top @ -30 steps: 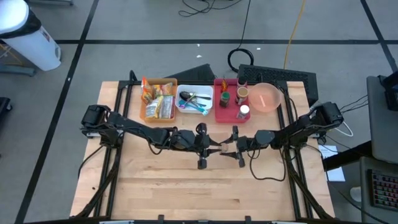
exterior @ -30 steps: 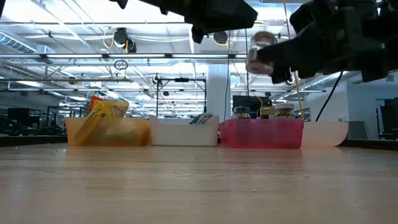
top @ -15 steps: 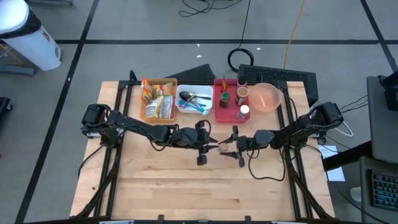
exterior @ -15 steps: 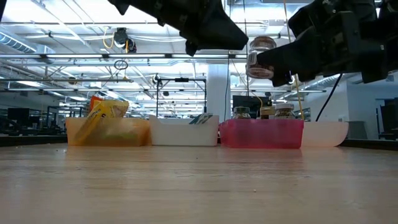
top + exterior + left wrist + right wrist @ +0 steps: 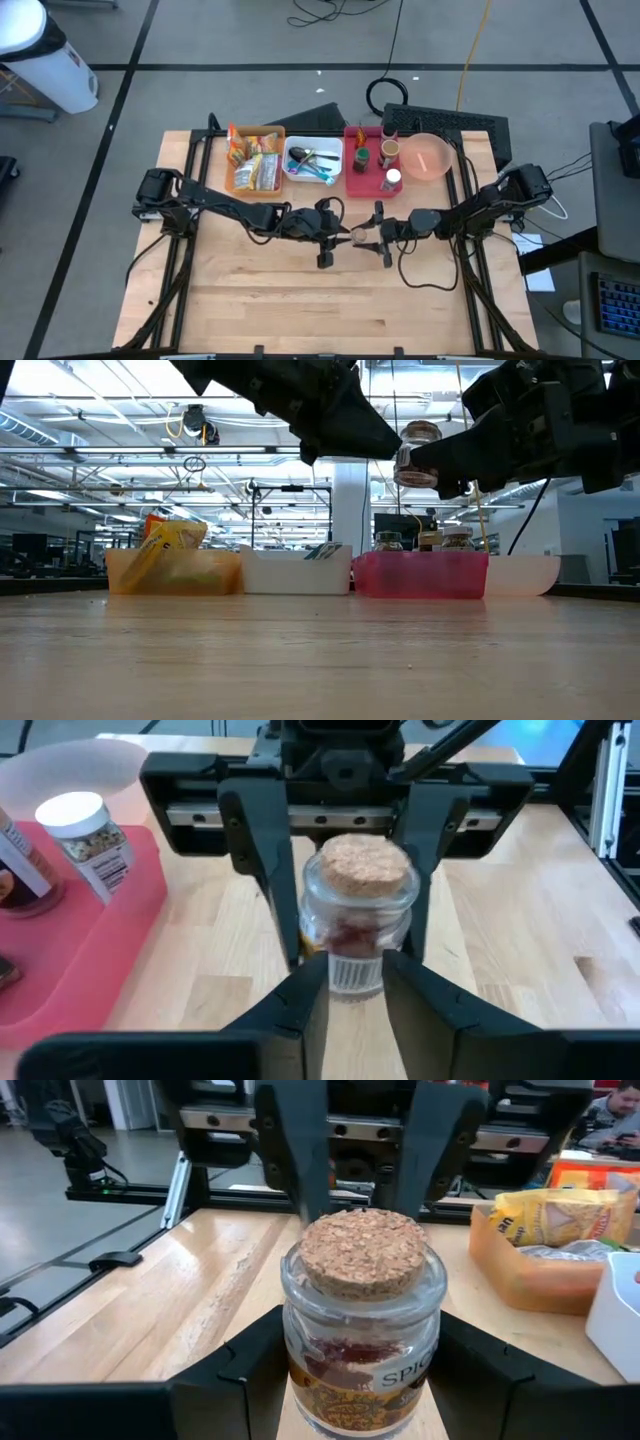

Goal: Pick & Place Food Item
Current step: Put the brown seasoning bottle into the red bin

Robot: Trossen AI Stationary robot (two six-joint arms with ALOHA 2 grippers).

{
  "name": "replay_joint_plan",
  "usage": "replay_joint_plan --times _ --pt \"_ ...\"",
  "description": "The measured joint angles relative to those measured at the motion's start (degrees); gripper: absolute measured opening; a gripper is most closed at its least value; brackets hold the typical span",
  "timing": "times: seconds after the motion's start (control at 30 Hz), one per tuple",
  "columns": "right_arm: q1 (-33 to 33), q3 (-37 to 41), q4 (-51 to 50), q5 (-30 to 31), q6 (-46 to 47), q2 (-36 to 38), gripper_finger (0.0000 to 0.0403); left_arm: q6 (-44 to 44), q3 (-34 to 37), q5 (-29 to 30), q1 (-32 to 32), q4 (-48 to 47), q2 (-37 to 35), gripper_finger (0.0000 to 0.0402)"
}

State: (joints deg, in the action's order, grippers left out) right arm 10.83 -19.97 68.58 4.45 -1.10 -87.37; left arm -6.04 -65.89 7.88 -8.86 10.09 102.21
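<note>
The right gripper (image 5: 360,1380) is clamped on a cork-stoppered spice jar (image 5: 362,1330), holding it upright in the air above the middle of the table (image 5: 300,300). Facing it, the left gripper (image 5: 355,985) stands with its fingertips just in front of the jar, slightly parted. Farther back sit the orange bin (image 5: 254,168), white bin (image 5: 314,164), red tray (image 5: 368,172) and pink bowl (image 5: 428,158).
</note>
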Motion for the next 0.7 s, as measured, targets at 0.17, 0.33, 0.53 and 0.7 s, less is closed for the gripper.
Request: replay_joint_plan --times 0.17,0.33,0.53,0.7 --pt "0.0 0.0 0.1 0.0 -0.2 0.0 0.0186 -0.1 0.0 -0.2 -0.2 0.6 0.0 0.0156" --pt "0.0 0.0 0.5 0.0 -0.2 0.0 0.0186 -0.3 0.0 -0.4 -0.3 -0.1 0.0 0.0225" --pt "0.0 0.0 2.4 -0.1 -0.2 0.0 0.0186 -1.9 0.0 -0.2 -0.2 1.3 0.7 0.0285" --pt "0.0 -0.1 3.6 -0.2 -0.5 0.1 0.0186 -2.2 0.0 -0.4 0.2 5.1 3.0 0.0308"
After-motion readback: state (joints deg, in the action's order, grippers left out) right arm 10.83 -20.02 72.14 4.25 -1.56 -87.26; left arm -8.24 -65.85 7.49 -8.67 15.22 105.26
